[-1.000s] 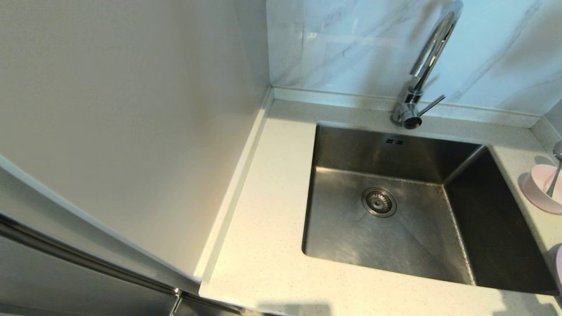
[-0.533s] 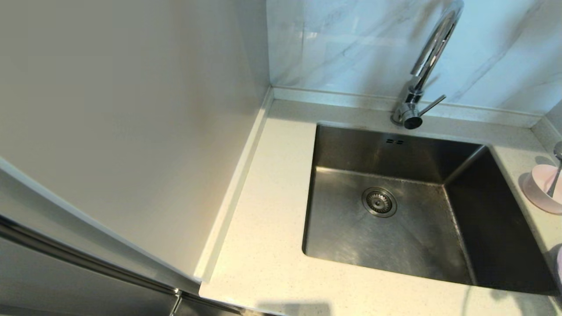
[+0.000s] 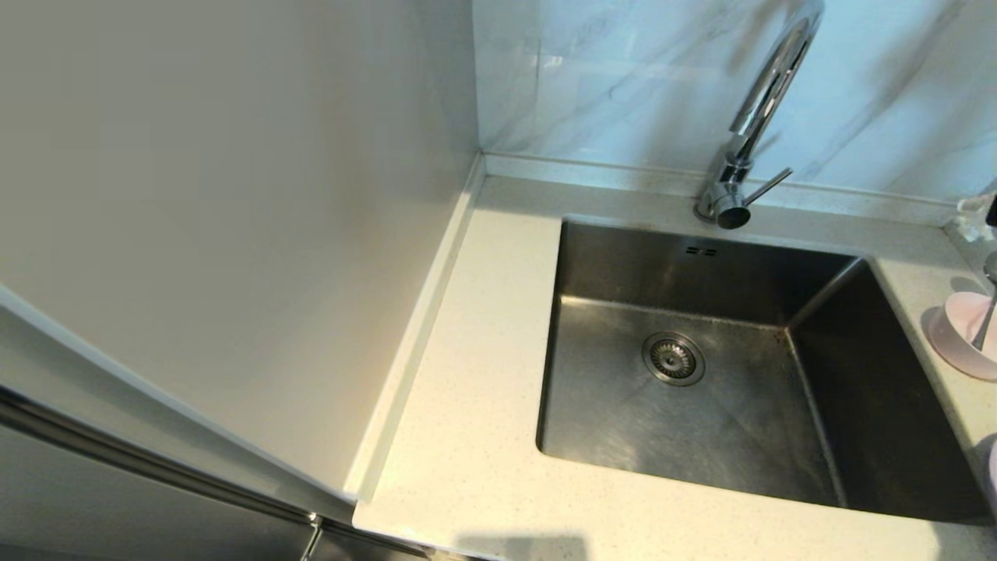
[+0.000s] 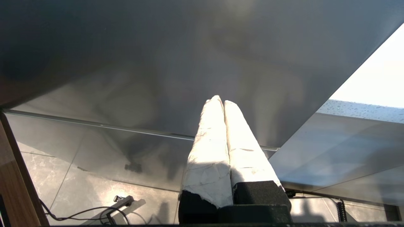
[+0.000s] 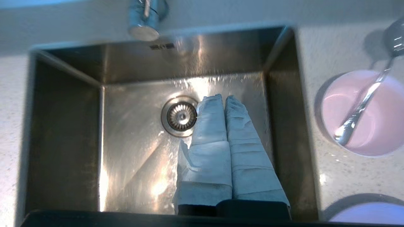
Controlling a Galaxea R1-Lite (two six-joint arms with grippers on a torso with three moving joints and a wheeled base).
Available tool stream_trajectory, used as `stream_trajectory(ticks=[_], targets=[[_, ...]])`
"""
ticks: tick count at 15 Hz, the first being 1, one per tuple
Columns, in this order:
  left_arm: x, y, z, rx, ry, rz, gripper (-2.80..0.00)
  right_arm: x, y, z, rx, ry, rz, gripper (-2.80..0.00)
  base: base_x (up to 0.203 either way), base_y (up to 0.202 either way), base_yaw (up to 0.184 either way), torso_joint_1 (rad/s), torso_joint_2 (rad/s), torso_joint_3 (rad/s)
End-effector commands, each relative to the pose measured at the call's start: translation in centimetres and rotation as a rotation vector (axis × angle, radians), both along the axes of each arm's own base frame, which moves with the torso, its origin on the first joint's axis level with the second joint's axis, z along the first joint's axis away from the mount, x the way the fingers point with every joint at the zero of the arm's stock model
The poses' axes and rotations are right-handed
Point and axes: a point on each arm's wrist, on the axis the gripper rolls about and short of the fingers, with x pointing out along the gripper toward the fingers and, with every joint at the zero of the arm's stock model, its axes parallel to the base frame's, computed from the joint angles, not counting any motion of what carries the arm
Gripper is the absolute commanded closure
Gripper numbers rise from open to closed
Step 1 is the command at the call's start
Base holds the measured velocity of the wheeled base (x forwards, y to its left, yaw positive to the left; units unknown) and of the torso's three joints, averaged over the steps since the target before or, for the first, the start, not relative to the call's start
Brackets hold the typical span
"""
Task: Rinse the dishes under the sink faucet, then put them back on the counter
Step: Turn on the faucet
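The pale pink bowl stands on the counter right of the sink, with the silver spoon leaning in it. Only an edge of the lavender plate shows, nearer the front. The chrome faucet rises behind the basin. In the right wrist view my right gripper hangs high over the basin, shut and empty, its tips pointing near the drain strainer. My left gripper is shut and empty, low beside a cabinet front.
A tall plain panel walls off the counter's left side, and a glossy marbled wall stands behind. A whitish tip with a dark part shows at the far right edge. Cables lie on the floor below the left arm.
A whitish tip with a dark part has come into the head view at the far right edge, behind the bowl. The dishes and faucet have not moved.
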Motion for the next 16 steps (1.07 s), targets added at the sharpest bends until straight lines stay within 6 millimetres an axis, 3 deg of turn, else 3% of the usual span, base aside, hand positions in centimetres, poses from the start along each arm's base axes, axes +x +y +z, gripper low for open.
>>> stream_trajectory(ticks=[1, 9, 16], targets=[[0.0, 0.0, 0.0, 0.0, 0.0, -0.001, 0.0, 4.3, -2.2, -1.5, 0.041, 0.079, -0.006, 0.0, 0.0, 0.0, 0.0, 0.0, 0.0, 0.0], [0.0, 0.0, 0.0, 0.0, 0.0, 0.001, 0.0, 12.1, -4.6, 0.1, -0.026, -0.051, 0.09, 0.0, 0.0, 0.0, 0.0, 0.0, 0.0, 0.0], [0.0, 0.0, 0.0, 0.0, 0.0, 0.001, 0.0, 15.8, -3.2, 0.0, 0.004, -0.133, 0.156, 0.0, 0.0, 0.0, 0.0, 0.0, 0.0, 0.0]])
